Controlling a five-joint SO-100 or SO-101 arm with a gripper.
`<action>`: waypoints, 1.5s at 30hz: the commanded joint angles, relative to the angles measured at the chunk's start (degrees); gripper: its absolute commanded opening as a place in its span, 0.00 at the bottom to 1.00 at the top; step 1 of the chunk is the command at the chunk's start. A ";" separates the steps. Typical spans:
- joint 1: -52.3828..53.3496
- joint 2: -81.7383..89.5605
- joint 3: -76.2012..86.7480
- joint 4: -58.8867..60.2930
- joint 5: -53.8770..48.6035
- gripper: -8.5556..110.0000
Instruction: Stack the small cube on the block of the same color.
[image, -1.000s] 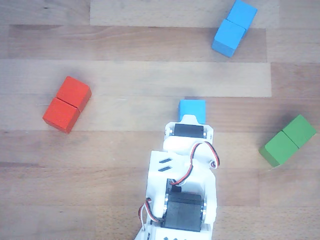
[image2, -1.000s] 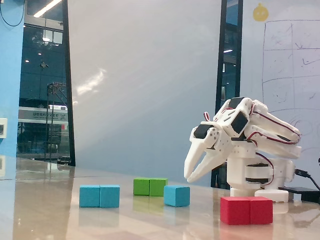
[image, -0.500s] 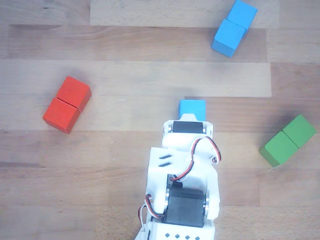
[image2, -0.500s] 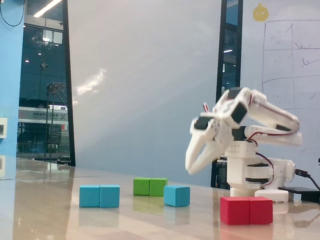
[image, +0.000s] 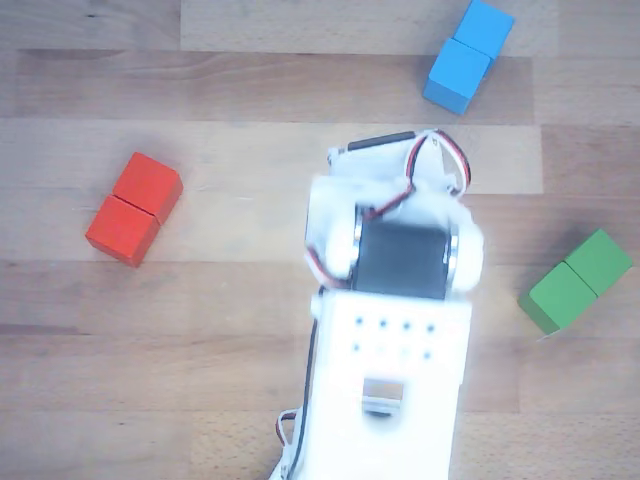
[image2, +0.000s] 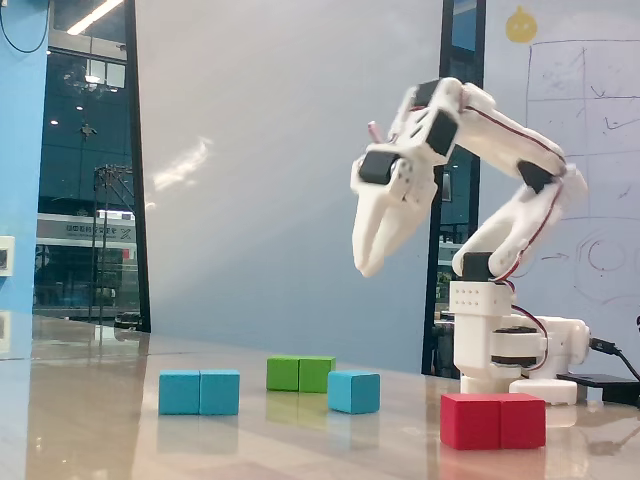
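Note:
The small cube (image2: 353, 391), bright blue, rests on the wooden table in the fixed view, right of the long blue block (image2: 200, 392). In the other view the arm's wrist covers the small cube, and the blue block (image: 468, 55) lies at the top right. My gripper (image2: 365, 268) hangs high above the small cube, fingers pointing down, holding nothing. Motion blur keeps me from seeing a gap between its fingers. In the other view the gripper is hidden under the arm.
A red two-cube block (image: 133, 208) lies to the left and a green one (image: 577, 280) to the right in the other view. The fixed view shows the red block (image2: 493, 420) nearest the camera, the green block (image2: 300, 373) behind, and the arm's base (image2: 505, 350) at the right.
The arm has risen and reached forward: the gripper went from low beside the base to high above the small cube. Its wrist now covers the cube in the other view. No block moved.

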 joint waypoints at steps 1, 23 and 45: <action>-0.44 -5.63 -4.04 2.64 2.29 0.08; -5.01 -13.97 9.67 -16.26 9.23 0.13; 0.97 -12.22 15.03 -15.12 8.26 0.29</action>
